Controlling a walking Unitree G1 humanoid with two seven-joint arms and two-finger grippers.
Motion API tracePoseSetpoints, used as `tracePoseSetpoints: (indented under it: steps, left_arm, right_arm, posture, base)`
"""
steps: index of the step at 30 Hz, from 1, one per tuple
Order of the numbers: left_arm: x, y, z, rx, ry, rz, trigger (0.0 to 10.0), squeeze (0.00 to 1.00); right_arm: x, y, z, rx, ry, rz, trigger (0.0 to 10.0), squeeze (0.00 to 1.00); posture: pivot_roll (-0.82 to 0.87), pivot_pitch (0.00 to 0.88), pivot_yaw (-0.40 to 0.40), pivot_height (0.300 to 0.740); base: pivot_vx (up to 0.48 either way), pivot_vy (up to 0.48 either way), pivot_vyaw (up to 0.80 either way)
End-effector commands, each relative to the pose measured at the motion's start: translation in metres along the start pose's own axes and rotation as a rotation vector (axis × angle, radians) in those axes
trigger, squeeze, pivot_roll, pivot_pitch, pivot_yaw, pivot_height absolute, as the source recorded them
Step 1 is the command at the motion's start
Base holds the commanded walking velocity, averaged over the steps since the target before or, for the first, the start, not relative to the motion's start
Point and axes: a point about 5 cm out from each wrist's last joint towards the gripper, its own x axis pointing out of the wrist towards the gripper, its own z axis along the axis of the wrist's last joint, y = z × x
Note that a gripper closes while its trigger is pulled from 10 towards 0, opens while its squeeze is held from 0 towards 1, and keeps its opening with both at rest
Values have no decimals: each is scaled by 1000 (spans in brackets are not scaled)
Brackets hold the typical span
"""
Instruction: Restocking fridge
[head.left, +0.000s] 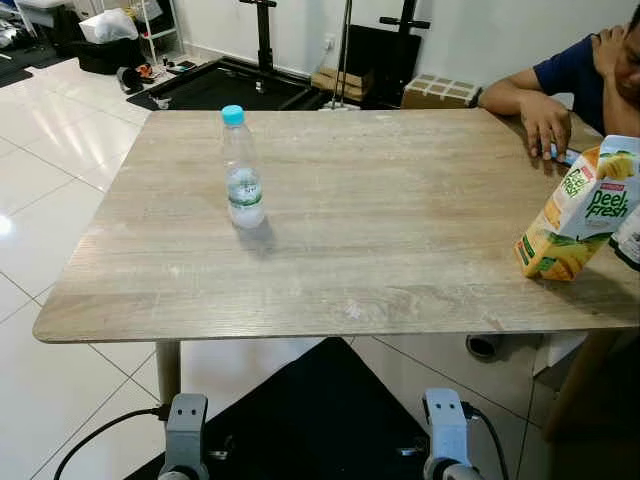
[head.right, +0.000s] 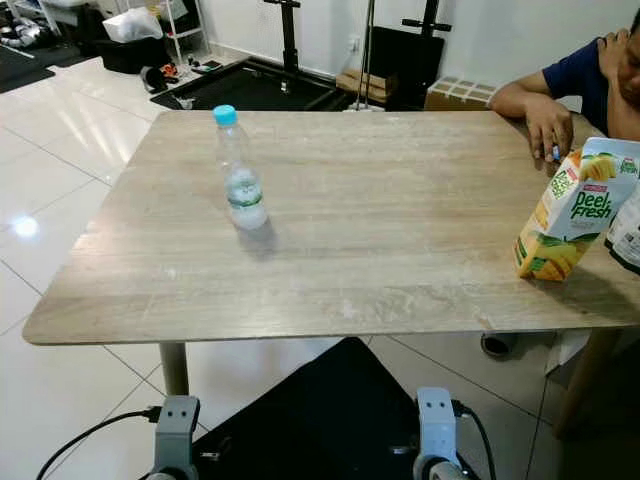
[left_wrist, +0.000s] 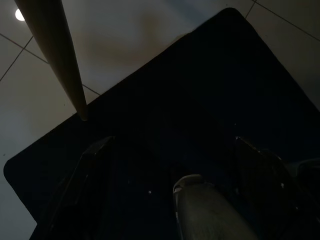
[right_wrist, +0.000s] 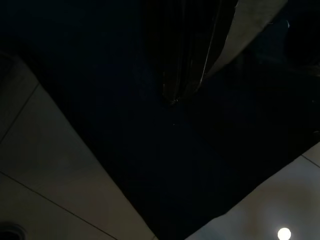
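A clear water bottle (head.left: 241, 172) with a light blue cap stands upright on the left half of the wooden table (head.left: 380, 200). A yellow and green Peel Fresh juice carton (head.left: 578, 210) stands upright at the table's right edge, beside a white and dark package (head.left: 629, 236) cut off by the frame. Both silver arms hang below the near table edge, the left arm (head.left: 185, 440) and the right arm (head.left: 447, 435). In the dim left wrist view my left gripper (left_wrist: 174, 141) is open over a dark mat (left_wrist: 200, 100), holding nothing.
A person in a dark blue shirt (head.left: 575, 70) sits at the far right corner, one hand (head.left: 545, 125) resting on the table. A black mat (head.left: 320, 420) lies on the white tiles under the near edge, beside a table leg (head.left: 167, 370). Boxes and equipment stand by the back wall.
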Motion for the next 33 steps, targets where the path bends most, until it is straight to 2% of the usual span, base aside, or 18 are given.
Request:
tracePoseSetpoints:
  steps: [1, 3, 5, 6, 7, 9, 11, 12, 13, 14, 15, 16, 18, 23, 26, 31, 32, 33]
  left_arm:
    - [-4, 2, -7, 33, 20, -16, 10000, 0]
    - [-9, 6, -14, 68, 30, -26, 10000, 0]
    - [-9, 6, -14, 68, 30, -26, 10000, 0]
    - [-11, 8, -17, 77, 37, -26, 10000, 0]
    - [-11, 8, -17, 77, 37, -26, 10000, 0]
    - [-13, 12, -20, 81, 44, -19, 10000, 0]
    - [-14, 14, -21, 82, 43, -14, 10000, 0]
    - [-14, 14, -21, 82, 43, -14, 10000, 0]
    - [-15, 14, -21, 82, 42, -13, 10000, 0]
    - [-15, 14, -21, 82, 42, -13, 10000, 0]
    - [-15, 14, -22, 83, 42, -14, 10000, 0]
    - [-15, 14, -22, 83, 42, -14, 10000, 0]
    - [-16, 13, -23, 86, 42, -20, 10000, 0]
    - [-16, 13, -25, 86, 50, -22, 10000, 0]
    - [-18, 15, -30, 82, 81, -16, 10000, 0]
    - [-19, 16, -33, 83, 95, -13, 10000, 0]
    - [-19, 16, -33, 85, 102, -12, 10000, 0]
    - [-19, 16, -33, 85, 102, -12, 10000, 0]
  right_arm:
    - [-2, -6, 0, 50, -33, -3, 10000, 0]
    - [-7, -9, 5, 190, -122, 158, 10000, 0]
    - [-7, -9, 5, 190, -122, 158, 10000, 0]
    - [-10, -7, 7, 236, -163, 272, 10000, 0]
    - [-10, -7, 7, 236, -163, 272, 10000, 0]
    - [-21, -6, 14, 273, -234, 537, 10000, 0]
    - [-43, -6, 36, 311, -342, 800, 10000, 0]
    - [-43, -6, 36, 311, -342, 800, 10000, 0]
    - [-50, -4, 43, 318, -372, 871, 10000, 0]
    - [-50, -4, 43, 318, -372, 871, 10000, 0]
    - [-60, -1, 54, 305, -392, 958, 10000, 0]
    - [-60, -1, 54, 305, -392, 958, 10000, 0]
    - [-83, 6, 76, 232, -415, 1131, 10000, 0]
    - [-101, 10, 95, 198, -458, 1247, 10000, 0]
    - [-136, 19, 149, 193, -659, 1405, 10000, 0]
    - [-153, 24, 173, 187, -758, 1469, 10000, 0]
    - [-160, 31, 198, 158, -875, 1461, 10000, 0]
    - [-160, 31, 198, 158, -875, 1461, 10000, 0]
  posture:
    - [-115, 96, 3, 713]
    - [-120, 100, 12, 713]
    - [-120, 100, 12, 713]
    - [-121, 101, 14, 713]
    - [-121, 101, 14, 713]
    - [-122, 106, 18, 713]
    - [-126, 111, 24, 713]
    - [-126, 111, 24, 713]
    - [-127, 112, 25, 713]
    - [-127, 112, 25, 713]
    - [-130, 113, 29, 713]
    - [-130, 113, 29, 713]
    - [-134, 114, 30, 713]
    - [-132, 114, 27, 713]
    - [-135, 115, 30, 713]
    - [-136, 115, 32, 713]
    - [-136, 115, 37, 713]
    - [-136, 115, 37, 713]
  base:
    - [0, 0, 0]
    - [0, 0, 0]
    - [0, 0, 0]
    - [0, 0, 0]
    - [0, 0, 0]
    - [0, 0, 0]
    - [0, 0, 0]
    - [0, 0, 0]
    - [0, 0, 0]
    - [0, 0, 0]
    - [0, 0, 0]
    - [0, 0, 0]
    - [0, 0, 0]
    - [0, 0, 0]
    - [0, 0, 0]
    - [0, 0, 0]
    - [0, 0, 0]
    - [0, 0, 0]
